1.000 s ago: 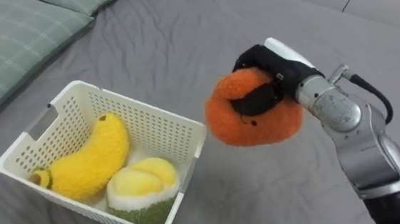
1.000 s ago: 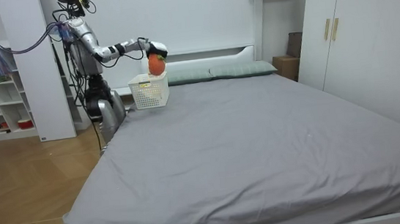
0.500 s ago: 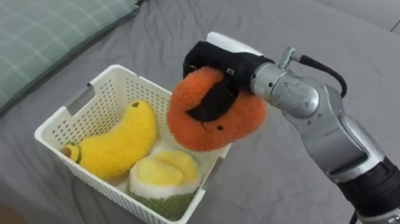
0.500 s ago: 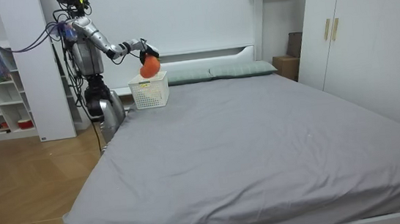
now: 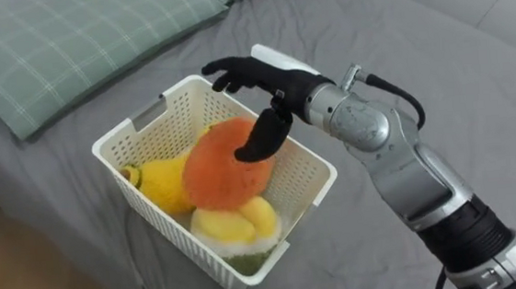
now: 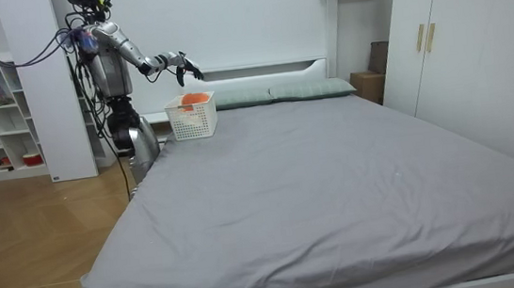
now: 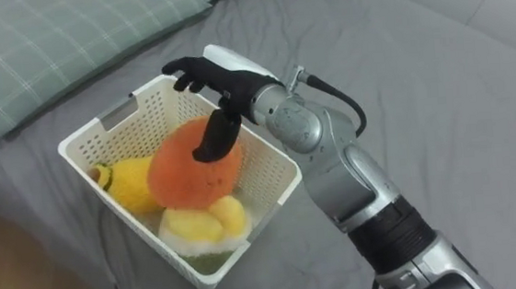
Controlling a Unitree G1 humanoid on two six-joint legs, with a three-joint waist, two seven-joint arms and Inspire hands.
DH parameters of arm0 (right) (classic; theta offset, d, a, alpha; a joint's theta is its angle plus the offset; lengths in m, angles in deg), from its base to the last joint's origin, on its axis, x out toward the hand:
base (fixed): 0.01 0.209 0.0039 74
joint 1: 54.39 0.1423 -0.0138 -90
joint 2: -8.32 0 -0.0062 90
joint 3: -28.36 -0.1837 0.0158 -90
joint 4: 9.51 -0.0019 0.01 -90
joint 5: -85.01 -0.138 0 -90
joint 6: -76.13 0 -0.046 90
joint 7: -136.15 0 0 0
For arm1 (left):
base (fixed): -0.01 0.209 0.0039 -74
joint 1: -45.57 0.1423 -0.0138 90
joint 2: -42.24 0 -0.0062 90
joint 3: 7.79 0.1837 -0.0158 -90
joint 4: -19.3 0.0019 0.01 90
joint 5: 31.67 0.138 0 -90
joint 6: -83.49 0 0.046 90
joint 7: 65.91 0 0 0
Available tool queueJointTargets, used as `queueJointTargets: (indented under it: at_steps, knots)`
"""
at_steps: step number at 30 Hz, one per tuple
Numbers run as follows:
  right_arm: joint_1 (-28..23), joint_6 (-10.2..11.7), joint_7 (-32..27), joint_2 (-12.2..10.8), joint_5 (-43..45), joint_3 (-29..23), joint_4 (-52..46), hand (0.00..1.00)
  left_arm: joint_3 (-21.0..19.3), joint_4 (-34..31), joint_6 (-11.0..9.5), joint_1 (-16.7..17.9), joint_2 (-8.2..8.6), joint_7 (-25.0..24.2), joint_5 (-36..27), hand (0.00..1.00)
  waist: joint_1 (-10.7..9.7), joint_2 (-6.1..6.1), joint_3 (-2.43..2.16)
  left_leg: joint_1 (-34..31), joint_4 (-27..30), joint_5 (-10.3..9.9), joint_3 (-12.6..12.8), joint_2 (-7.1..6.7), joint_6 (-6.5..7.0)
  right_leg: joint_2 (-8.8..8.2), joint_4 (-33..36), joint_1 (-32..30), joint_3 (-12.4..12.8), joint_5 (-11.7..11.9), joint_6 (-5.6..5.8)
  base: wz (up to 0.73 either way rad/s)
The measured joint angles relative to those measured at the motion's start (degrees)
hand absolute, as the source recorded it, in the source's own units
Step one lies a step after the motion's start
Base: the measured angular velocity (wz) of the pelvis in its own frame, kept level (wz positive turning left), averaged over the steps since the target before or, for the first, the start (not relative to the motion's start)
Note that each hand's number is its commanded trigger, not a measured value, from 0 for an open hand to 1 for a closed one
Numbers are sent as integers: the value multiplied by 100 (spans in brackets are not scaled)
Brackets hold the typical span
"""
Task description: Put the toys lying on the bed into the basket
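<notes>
Hovering over the basket (image 5: pixel 175 236), my right hand (image 5: pixel 270 82) is open, fingers spread and holding nothing; one finger hangs down in front of the orange toy (image 5: pixel 219 175), and I cannot tell whether it touches. That toy is a round, fuzzy orange plush lying in the basket on top of the others, its top rising above the rim. At the basket's left end a yellow banana (image 5: pixel 161 183) pokes out from under it, and at the near end lies a pale yellow plush with a green underside (image 5: pixel 239 231). The basket is white plastic lattice with a slot handle, standing on the grey bed (image 5: pixel 436 66). Left of the basket lies a green checked pillow (image 5: pixel 56 40). My forearm crosses above the basket's right corner.
</notes>
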Motion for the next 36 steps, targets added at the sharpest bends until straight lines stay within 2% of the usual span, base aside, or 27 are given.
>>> queueJointTargets:
  at_steps: [12,17,20,23,25,26,28,29,31,33,35,36]
  knots:
    - [-2,2,-2,11,-5,0,3,0,28,-1,0,7,-1,202,5,0,-40,-5,4,-28,5,9,-1,2,-4,2,-2,-35,15,0,0,0]
    - [-21,45,-102,114,-322,-14,22,0,8,10,-2,10,5,202,2,0,-185,-5,11,-18,34,9,7,2,-4,4,-7,-12,34,1,-1,0]
    - [-147,98,-210,173,-553,-234,25,0,-9,8,-51,-18,37,202,7,0,-292,7,18,-14,38,8,33,2,-4,5,-5,-14,106,1,-1,-6]
    - [-498,161,-431,177,-579,-632,-183,0,-11,2,-65,4,104,225,4,0,-385,51,33,32,39,2,148,22,5,2,7,-24,199,2,0,-17]
    - [-765,187,-600,179,-615,-930,-351,0,1,4,-66,39,126,245,-41,0,-580,110,43,42,76,-12,274,42,22,9,9,-47,364,3,1,-19]
    - [-802,218,-635,179,-641,-974,-364,0,5,4,-69,50,127,249,-59,0,-606,123,43,44,73,-18,314,49,27,10,6,-54,392,3,1,-31]
    - [-1013,361,-850,196,-804,-1172,-498,0,118,9,-139,89,132,308,-71,0,-796,217,14,90,5,-27,488,65,41,5,26,-112,543,4,4,-42]
    - [-1048,397,-883,207,-835,-1191,-538,0,135,13,-185,101,134,321,-67,0,-829,236,8,104,-15,-25,515,67,44,4,34,-125,582,5,5,-40]
    - [-1304,593,-957,269,-1033,-1398,-747,0,151,77,-371,108,126,323,-66,0,-1046,327,-18,201,-61,-33,660,92,58,12,40,-117,703,9,12,-28]
    - [-1544,756,-1105,266,-1180,-1615,-945,0,91,77,-481,139,143,322,-55,0,-1137,379,-28,297,-131,-39,831,130,61,42,30,-121,872,12,14,-40]
    - [-1614,934,-1220,267,-1387,-1831,-999,0,92,88,-575,186,186,322,-56,0,-1304,441,-37,345,-200,-39,930,145,62,56,15,-125,976,17,13,-34]
    - [-1628,1021,-1346,268,-1521,-1984,-1002,0,97,91,-614,201,227,321,-58,0,-1452,480,-44,390,-231,-39,975,150,62,62,16,-125,1039,18,15,-23]
